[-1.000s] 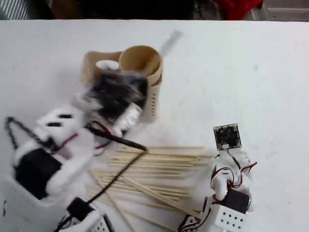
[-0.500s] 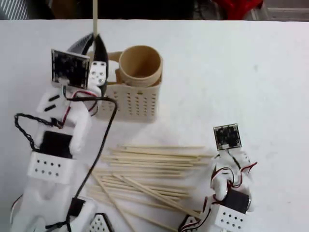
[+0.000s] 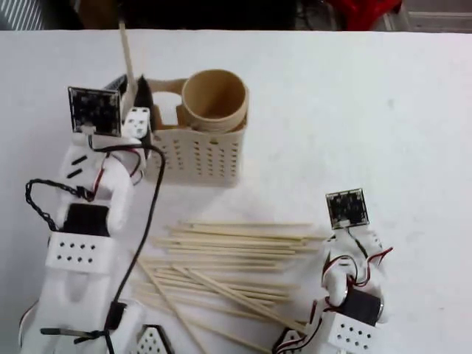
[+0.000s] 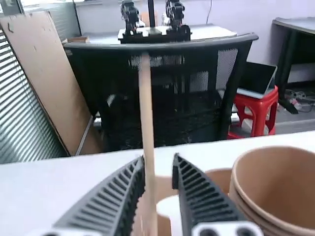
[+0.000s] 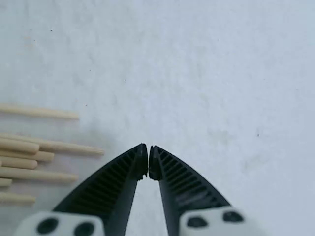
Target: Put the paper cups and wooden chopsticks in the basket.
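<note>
Seen from above, the left jaws hang over the left end of the basket (image 3: 199,155) and are open around one chopstick (image 3: 127,55), near upright. The left wrist view shows the ribbed jaws parted, with a gap between it and the right one, with the stacked paper cups (image 4: 275,182) beside it in the basket. The loose chopsticks (image 3: 228,254) lie on the worktop (image 3: 354,110) in front of the basket. The right wrist view shows the right jaws closed on nothing, just beside the stick ends.
</note>
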